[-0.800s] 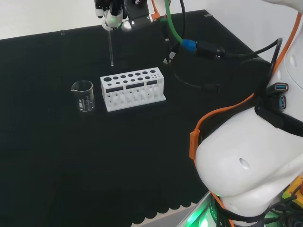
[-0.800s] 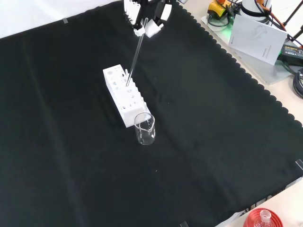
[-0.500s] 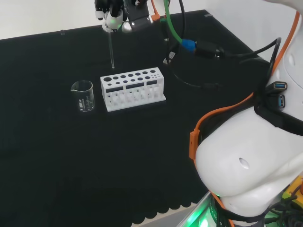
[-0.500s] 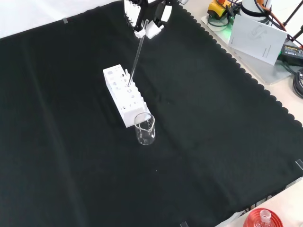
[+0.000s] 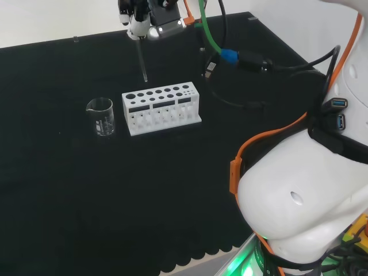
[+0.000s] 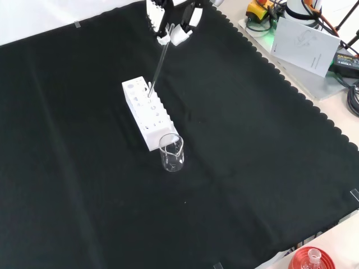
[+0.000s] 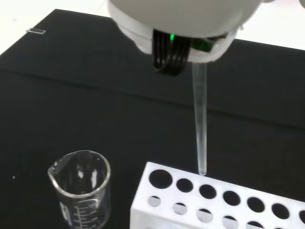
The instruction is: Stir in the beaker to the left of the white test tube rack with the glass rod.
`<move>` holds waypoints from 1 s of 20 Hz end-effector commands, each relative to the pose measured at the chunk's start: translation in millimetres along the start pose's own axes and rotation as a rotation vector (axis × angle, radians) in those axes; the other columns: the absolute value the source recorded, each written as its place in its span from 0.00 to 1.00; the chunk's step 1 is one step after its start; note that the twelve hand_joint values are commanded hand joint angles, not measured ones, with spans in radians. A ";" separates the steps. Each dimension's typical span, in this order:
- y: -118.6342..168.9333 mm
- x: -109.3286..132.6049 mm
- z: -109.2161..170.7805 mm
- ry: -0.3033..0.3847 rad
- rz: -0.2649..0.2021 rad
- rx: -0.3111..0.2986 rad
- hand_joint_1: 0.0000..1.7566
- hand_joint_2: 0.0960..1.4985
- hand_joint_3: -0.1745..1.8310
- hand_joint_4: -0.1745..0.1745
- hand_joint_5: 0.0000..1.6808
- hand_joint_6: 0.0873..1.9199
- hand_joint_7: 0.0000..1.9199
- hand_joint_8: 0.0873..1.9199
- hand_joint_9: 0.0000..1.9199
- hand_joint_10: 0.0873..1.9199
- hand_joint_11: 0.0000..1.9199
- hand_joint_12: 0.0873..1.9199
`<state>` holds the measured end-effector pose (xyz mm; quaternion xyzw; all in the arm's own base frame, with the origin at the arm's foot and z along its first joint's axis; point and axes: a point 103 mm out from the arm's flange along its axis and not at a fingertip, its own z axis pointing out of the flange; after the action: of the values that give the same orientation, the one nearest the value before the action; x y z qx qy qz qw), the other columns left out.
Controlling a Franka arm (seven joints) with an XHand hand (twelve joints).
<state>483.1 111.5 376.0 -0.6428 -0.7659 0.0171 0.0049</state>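
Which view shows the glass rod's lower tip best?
The wrist view: the glass rod ends close above the white test tube rack, beside the beaker. Head and front views show it hanging from the hand, thin and faint.

A bench covered with black cloth carried two pieces. In the head view a white test tube rack stood near its middle, and a clear glass beaker stood just beside the rack's left end (apart from it, upright, nothing plainly visible inside).
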 end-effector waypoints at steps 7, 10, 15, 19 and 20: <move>4.6 38.1 -5.8 0.044 -0.089 -0.009 0.82 0.37 0.47 0.00 0.62 0.39 0.66 0.39 0.67 0.47 0.74 0.39; 5.7 46.5 -6.4 0.047 -0.104 -0.008 0.82 0.37 0.47 0.00 0.62 0.39 0.66 0.39 0.68 0.47 0.74 0.39; 9.0 61.9 -3.4 0.050 -0.130 -0.001 0.82 0.37 0.47 0.00 0.62 0.39 0.66 0.39 0.68 0.47 0.74 0.39; 12.0 71.5 2.9 0.052 -0.144 0.011 0.82 0.37 0.47 0.00 0.62 0.39 0.66 0.39 0.68 0.47 0.74 0.39; 12.6 73.0 4.3 0.053 -0.147 0.014 0.82 0.37 0.47 0.00 0.62 0.39 0.66 0.39 0.68 0.47 0.74 0.39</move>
<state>482.0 176.3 374.5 -0.5904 -0.8066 0.0030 0.0271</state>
